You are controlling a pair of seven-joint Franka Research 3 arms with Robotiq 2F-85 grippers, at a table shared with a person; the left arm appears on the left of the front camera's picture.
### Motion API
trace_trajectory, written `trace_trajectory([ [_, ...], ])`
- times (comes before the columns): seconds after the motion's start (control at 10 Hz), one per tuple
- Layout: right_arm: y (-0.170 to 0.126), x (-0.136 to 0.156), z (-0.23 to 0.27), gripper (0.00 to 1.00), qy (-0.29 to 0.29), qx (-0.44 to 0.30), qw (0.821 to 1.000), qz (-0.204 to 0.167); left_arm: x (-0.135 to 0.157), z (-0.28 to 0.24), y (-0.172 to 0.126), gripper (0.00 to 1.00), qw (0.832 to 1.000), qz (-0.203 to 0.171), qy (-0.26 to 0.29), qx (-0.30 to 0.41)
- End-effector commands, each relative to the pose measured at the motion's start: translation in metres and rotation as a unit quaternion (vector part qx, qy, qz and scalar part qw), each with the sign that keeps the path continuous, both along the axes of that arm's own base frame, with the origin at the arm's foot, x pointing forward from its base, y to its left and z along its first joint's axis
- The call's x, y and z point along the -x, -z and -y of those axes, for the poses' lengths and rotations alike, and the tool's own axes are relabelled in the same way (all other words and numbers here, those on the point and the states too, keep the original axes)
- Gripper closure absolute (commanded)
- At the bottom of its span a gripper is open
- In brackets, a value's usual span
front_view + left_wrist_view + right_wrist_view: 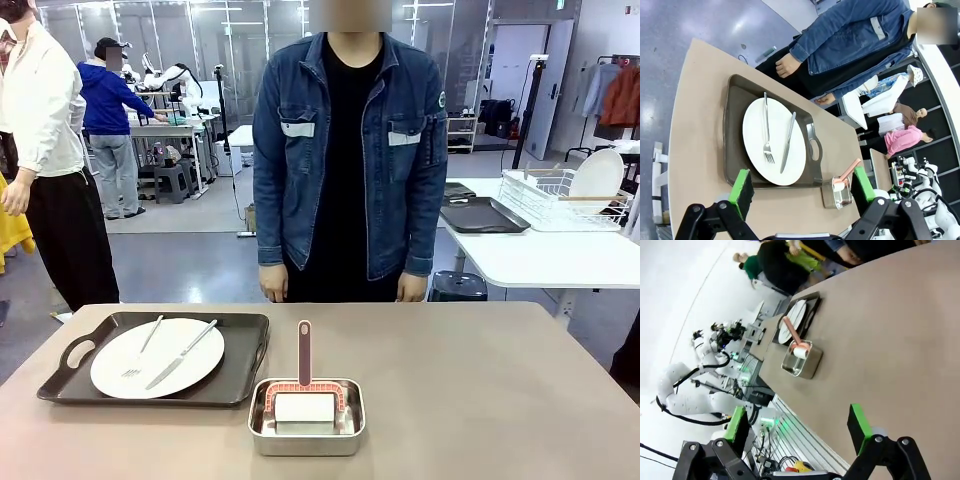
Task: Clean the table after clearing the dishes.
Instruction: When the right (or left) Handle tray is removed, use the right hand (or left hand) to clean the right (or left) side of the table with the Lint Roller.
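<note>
The beige counter (480, 400) is stretching wide across your front view. On your left half, a dark handled tray (240, 335) is lying flat on it. A round white plate (195, 375) is sitting in the tray, and a fork (145, 348) and a knife (182, 354) are resting side by side across the plate, both angled toward the far right.

Just beside the tray's near right corner, a small steel pan (305, 440) is sitting near the middle of the counter. I can't tell whether the two are touching. A brush (304, 352) is lying in the pan with its pinkish handle pointing away from you, and a white block (304, 407) is lying in the pan too.

Your left gripper (802, 185) is hovering on the near side of the tray and plate with its green pads spread wide, holding nothing. Your right gripper (797, 425) is hanging over the bare stretch of counter, well apart from the pan, with its fingers equally splayed and empty.

A person (345, 160) in a denim jacket is standing at the far edge with both hands hanging at their sides. Behind them on the right, a wire dish rack (560, 195) is sitting on a white table.
</note>
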State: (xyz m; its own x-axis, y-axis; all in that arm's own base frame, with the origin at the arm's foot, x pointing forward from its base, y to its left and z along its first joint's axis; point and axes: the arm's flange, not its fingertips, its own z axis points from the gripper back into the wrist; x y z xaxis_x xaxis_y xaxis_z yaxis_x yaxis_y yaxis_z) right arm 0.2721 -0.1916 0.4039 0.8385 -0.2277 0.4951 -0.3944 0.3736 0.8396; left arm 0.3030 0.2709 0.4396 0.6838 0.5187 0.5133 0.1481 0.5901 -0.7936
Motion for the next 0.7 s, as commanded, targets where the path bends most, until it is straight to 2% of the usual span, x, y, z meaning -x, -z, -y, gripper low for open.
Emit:
trace_trajectory([
  [0.0, -0.036, 0.018, 0.024, 0.00, 0.046, 0.012, 0.999, 0.012, 0.002, -0.002, 0.000, 0.00, 1.000, 0.009, 0.005, -0.001],
  [0.2, -0.047, 0.035, 0.026, 0.00, 0.102, 0.043, 0.994, 0.017, 0.002, -0.002, 0.000, 0.00, 1.000, 0.009, 0.005, -0.001],
  [0.3, -0.030, 0.020, 0.035, 0.00, 0.049, 0.017, 0.998, 0.019, 0.002, -0.002, 0.000, 0.00, 1.000, 0.009, 0.005, -0.001],
  [0.6, -0.030, 0.020, 0.035, 0.00, 0.049, 0.017, 0.998, 0.019, 0.002, -0.002, 0.000, 0.00, 1.000, 0.009, 0.005, -0.001],
])
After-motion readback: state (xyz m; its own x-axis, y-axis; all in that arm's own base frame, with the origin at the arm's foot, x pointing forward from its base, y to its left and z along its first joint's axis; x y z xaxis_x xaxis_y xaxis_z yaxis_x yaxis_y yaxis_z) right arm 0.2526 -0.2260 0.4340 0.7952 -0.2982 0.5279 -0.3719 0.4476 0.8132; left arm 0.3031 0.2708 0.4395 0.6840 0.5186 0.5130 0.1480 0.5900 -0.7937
